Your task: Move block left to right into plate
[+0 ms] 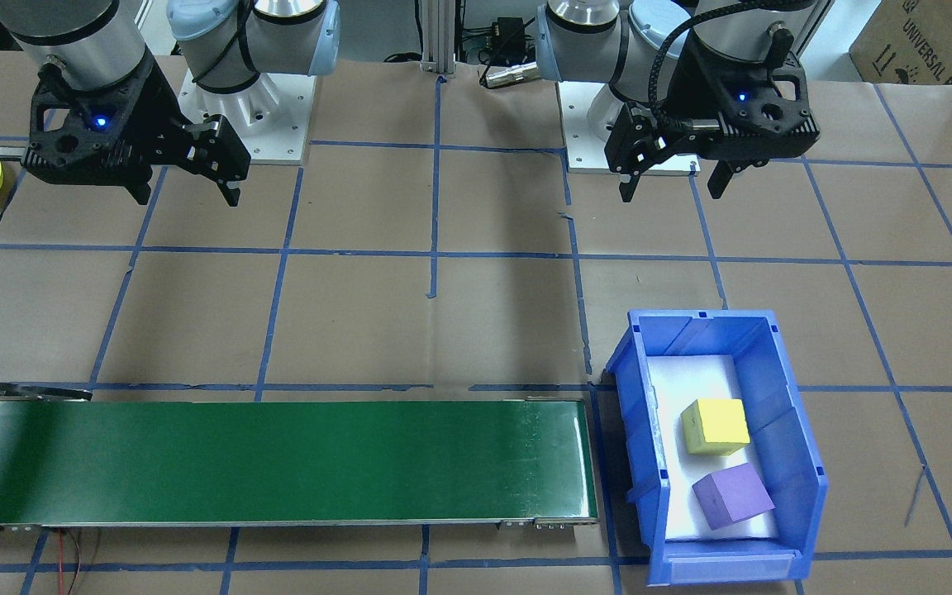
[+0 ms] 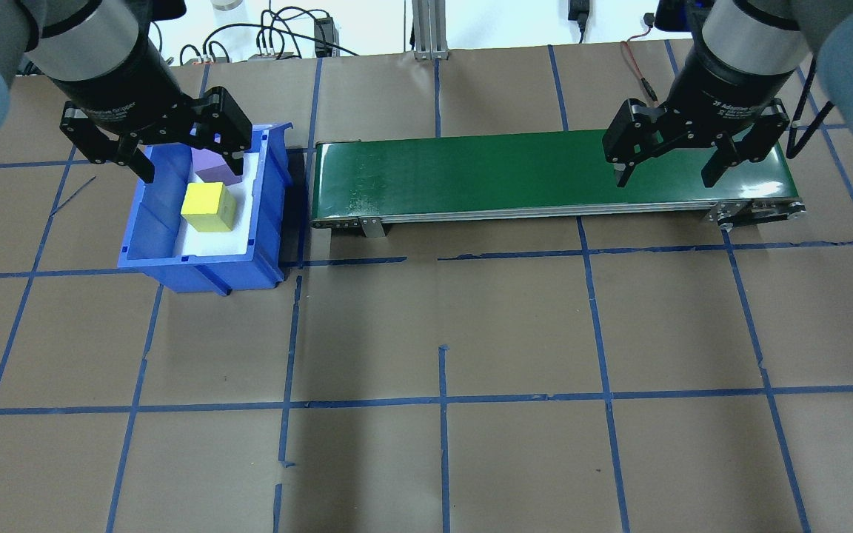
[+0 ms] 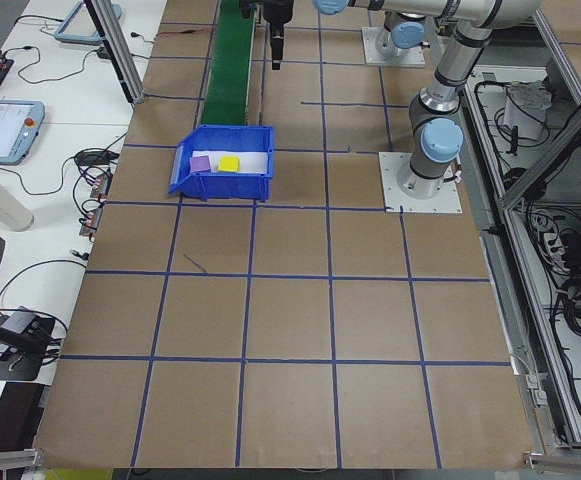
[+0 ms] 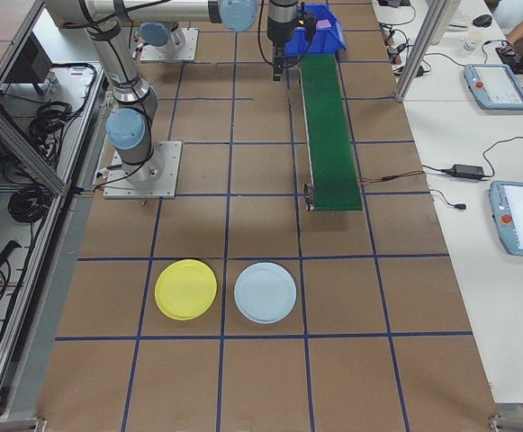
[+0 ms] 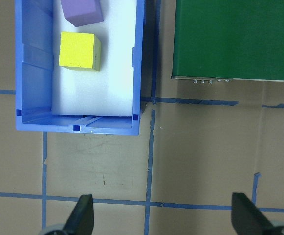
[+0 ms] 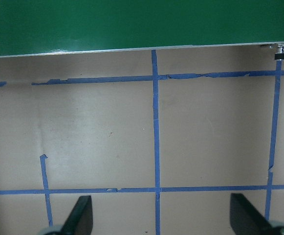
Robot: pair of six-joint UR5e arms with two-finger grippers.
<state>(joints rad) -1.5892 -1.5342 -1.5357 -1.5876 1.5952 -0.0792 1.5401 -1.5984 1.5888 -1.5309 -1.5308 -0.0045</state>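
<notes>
A yellow cube [image 1: 716, 426] and a purple cube [image 1: 732, 494] lie side by side in a blue bin [image 1: 783, 450] at the conveyor's end on my left. My left gripper [image 1: 673, 188] hangs open and empty, high above the table on the robot's side of the bin. Its wrist view shows the yellow cube [image 5: 79, 51] and purple cube [image 5: 81, 11] ahead and to the left of the gripper [image 5: 163, 218]. My right gripper [image 1: 187, 197] is open and empty near the conveyor's other end. The yellow plate [image 4: 185, 289] lies on the table at my far right, partly shown at the front view's left edge.
A long green conveyor belt [image 1: 278, 463] runs from the bin across the far side of the table. A light blue plate [image 4: 265, 292] sits beside the yellow one. Blue tape lines grid the brown table. Tablets and cables lie on the operators' bench.
</notes>
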